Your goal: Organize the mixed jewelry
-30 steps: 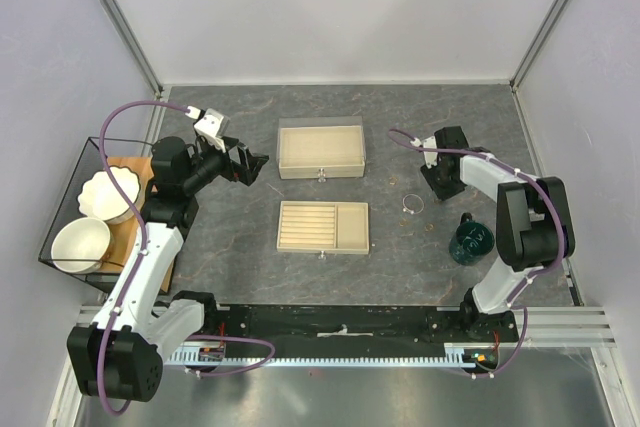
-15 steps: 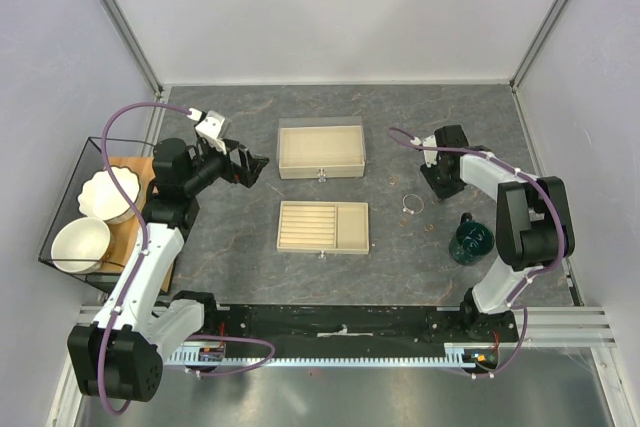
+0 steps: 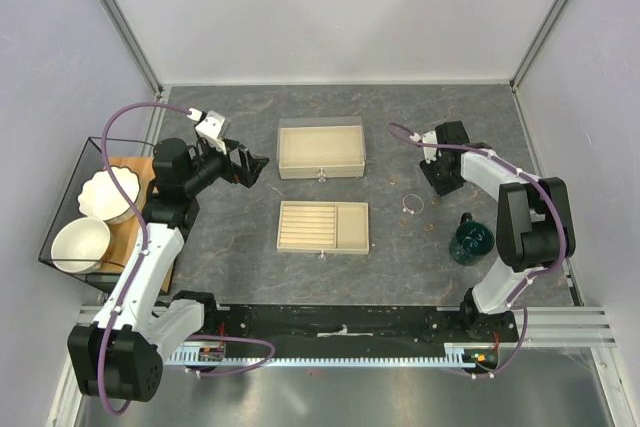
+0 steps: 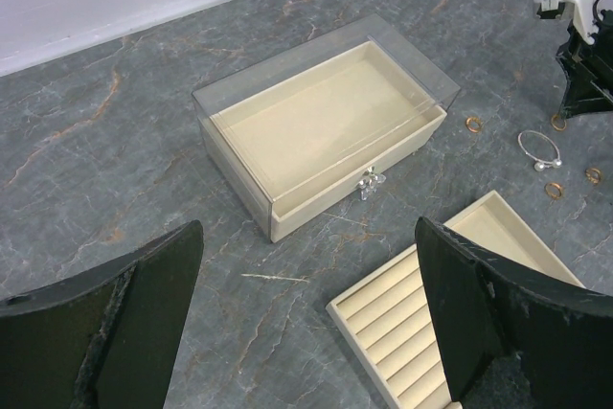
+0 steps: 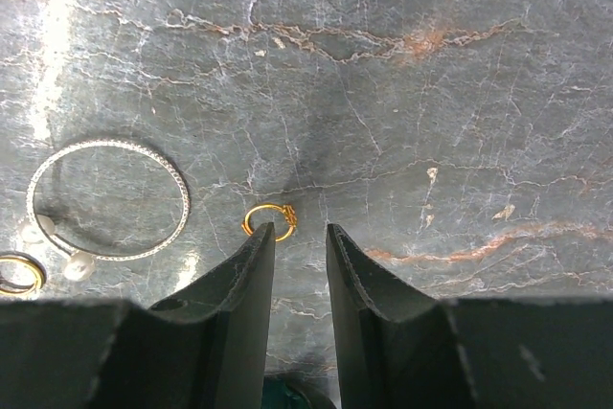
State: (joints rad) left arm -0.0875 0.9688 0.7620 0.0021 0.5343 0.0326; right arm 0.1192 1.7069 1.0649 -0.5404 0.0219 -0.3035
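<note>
Bright, even overhead light, sharp views, soft shadows, and a glare streak on the tabletop (image 5: pixel 53 35).

Overhead; wrists close — sharing hoop (image 3: pixel 410 204).

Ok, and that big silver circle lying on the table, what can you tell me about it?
The silver bracelet is a thin, sparkly wire hoop. It is not fully closed: its two ends finish in pale round beads. It lies flat on the grey marbled table. A small gold ring sits just beside it, not touching. Nothing holds the bracelet; the right hand is close by, off to one side.
</note>
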